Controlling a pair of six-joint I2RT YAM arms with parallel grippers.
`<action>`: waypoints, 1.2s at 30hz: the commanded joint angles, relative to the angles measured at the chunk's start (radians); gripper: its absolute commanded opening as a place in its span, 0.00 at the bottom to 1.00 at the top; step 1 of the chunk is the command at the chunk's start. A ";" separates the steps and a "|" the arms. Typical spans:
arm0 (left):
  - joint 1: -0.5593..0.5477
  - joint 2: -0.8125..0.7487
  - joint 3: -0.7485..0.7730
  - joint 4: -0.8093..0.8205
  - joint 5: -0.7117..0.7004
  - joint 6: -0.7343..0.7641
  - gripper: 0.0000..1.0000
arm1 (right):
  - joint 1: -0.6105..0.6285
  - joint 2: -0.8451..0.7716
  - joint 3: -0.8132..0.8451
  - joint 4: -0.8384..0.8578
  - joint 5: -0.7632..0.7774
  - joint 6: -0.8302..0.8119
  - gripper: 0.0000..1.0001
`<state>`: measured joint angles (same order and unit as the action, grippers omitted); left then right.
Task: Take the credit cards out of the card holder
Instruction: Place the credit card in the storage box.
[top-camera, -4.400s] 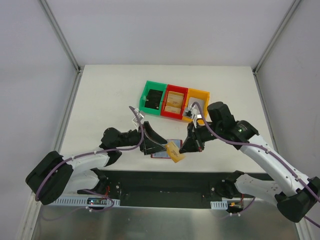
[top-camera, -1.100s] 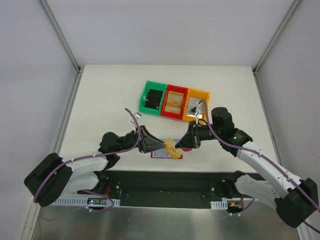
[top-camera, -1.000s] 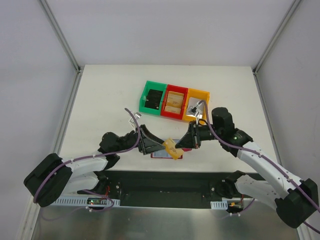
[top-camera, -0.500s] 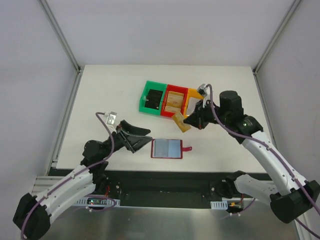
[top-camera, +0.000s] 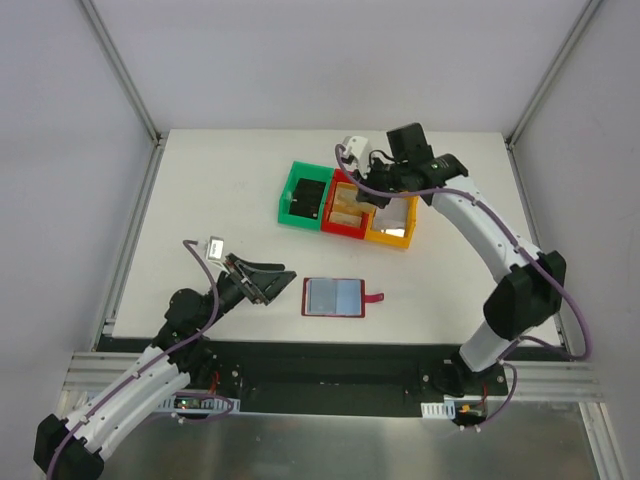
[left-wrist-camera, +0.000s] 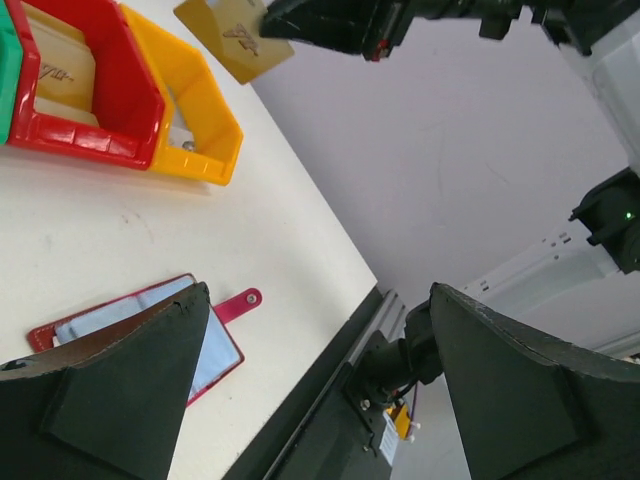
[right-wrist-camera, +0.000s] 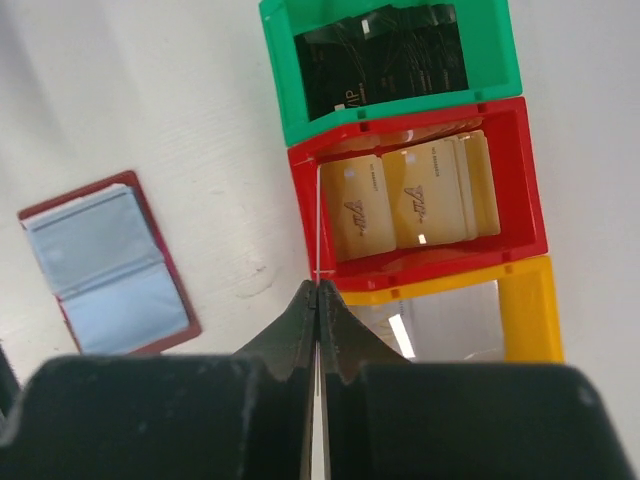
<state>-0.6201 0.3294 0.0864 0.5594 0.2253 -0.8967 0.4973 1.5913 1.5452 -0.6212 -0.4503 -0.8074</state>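
1. Left gripper (top-camera: 276, 284): high over the table (top-camera: 220, 190), left of the card holder and apart from it. Its jaws are spread wide and nothing is held.

2. Green bin (right-wrist-camera: 280, 90): leftmost of three joined bins; black cards (right-wrist-camera: 400, 55) are stored inside.

3. Card holder (top-camera: 335, 297): laid open and flat near the front edge, between the two arms, with its strap tab pointing right. Two grey-blue panels are shown. Whether any card remains in them cannot be told.

4. Red bin (right-wrist-camera: 440, 262): middle bin; gold cards (right-wrist-camera: 410, 205) are stacked inside.

5. Card (left-wrist-camera: 232, 35): gold, pinched by one edge and carried in the air above the bins.

6. Right gripper (right-wrist-camera: 318, 292): clamped on that card, which is seen edge-on in the wrist view. It is lined up over the red bin's wall, close to where the yellow bin joins.

7. Yellow bin (right-wrist-camera: 530, 315): rightmost; a pale, shiny item is seen inside.

Step judged in hand: the gold card is being delivered to the red bin, where matching cards lie.

Handling notes:
- The card is best shifted further in over the stacked gold cards, so that no corner is caught on a dividing wall.
- It should be lowered inside the rim before the jaws are parted. A thin card released from height is likely to flutter into a neighbouring bin.
- The left arm is best kept where it is parked, clear of the holder, until another card has to be drawn.
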 joint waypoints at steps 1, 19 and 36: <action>0.008 0.000 0.024 -0.024 0.014 0.035 0.90 | -0.016 0.119 0.142 -0.130 0.015 -0.194 0.00; 0.007 -0.059 0.042 -0.181 -0.037 0.110 0.91 | -0.039 0.418 0.279 -0.043 0.025 -0.214 0.00; 0.006 -0.036 0.039 -0.188 -0.069 0.130 0.90 | -0.040 0.533 0.282 0.047 0.033 -0.233 0.00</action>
<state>-0.6201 0.2817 0.0895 0.3523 0.1749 -0.7937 0.4595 2.1208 1.8175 -0.5945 -0.4145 -1.0080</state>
